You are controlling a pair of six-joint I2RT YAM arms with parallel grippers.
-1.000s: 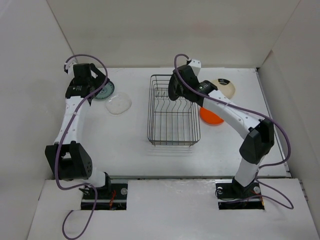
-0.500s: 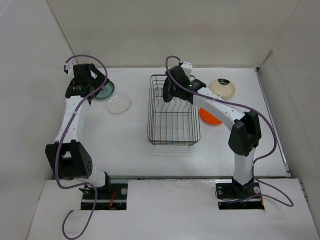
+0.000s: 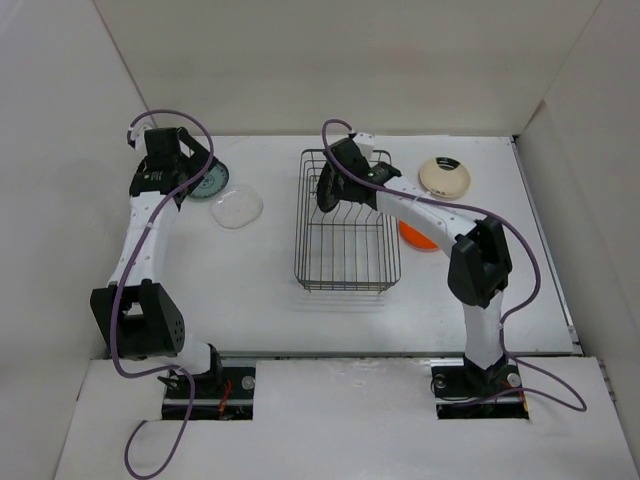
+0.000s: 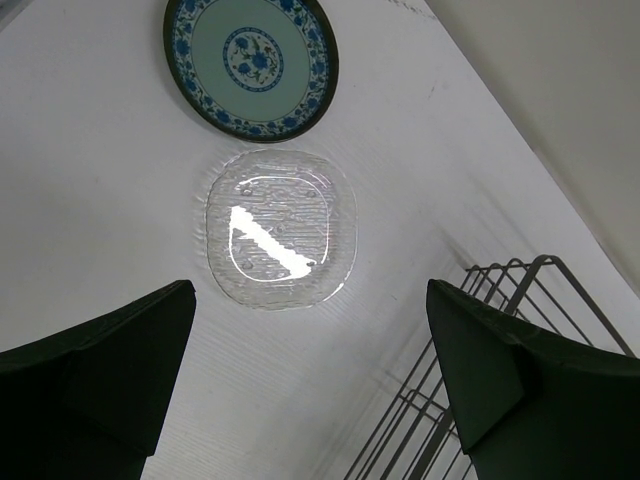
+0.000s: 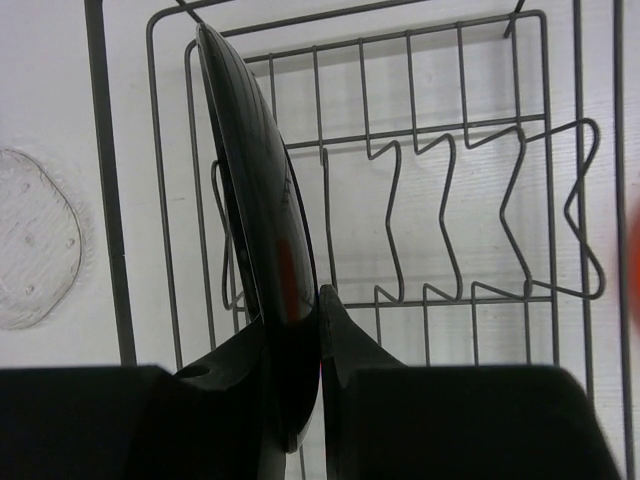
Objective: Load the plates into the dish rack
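Observation:
My right gripper (image 3: 330, 190) is shut on the black plate (image 5: 258, 220) and holds it on edge over the far end of the wire dish rack (image 3: 347, 255); the rack's prongs (image 5: 445, 215) show beside it in the right wrist view. My left gripper (image 4: 310, 390) is open and empty above the table. Below it lie the clear, pale plate (image 4: 282, 229) and the teal plate with a blue pattern (image 4: 251, 62); both also show in the top view (image 3: 238, 207) (image 3: 208, 183). The orange plate (image 3: 420, 236) and the cream plate with a dark mark (image 3: 445, 176) lie right of the rack.
White walls close in the table on the left, back and right. The left arm's elbow (image 3: 137, 320) stands at the near left. A corner of the rack (image 4: 480, 380) shows at the lower right of the left wrist view.
My right gripper has carried the black plate a little leftward and down, over the rack's far end. The left arm has stayed in place.

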